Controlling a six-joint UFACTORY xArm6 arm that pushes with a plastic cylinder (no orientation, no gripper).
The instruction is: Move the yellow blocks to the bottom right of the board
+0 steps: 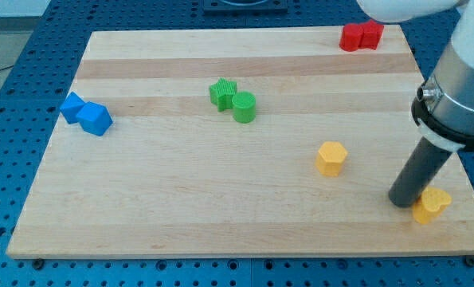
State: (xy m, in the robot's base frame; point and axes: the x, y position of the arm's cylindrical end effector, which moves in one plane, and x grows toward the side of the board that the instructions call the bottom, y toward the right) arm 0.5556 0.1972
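Note:
A yellow hexagonal block [331, 158] stands on the wooden board [181, 199] right of centre. A second yellow block [432, 204], heart-shaped, lies near the board's bottom right corner. My tip [401, 202] rests on the board just to the left of this second yellow block, touching or nearly touching it. The rod rises from there toward the view's upper right and hides part of that block.
A green star [222, 92] and a green cylinder [244, 107] touch at upper centre. Two blue blocks [86, 114] sit together at the left edge. Two red blocks [360, 37] sit together at the top right edge. Blue perforated table surrounds the board.

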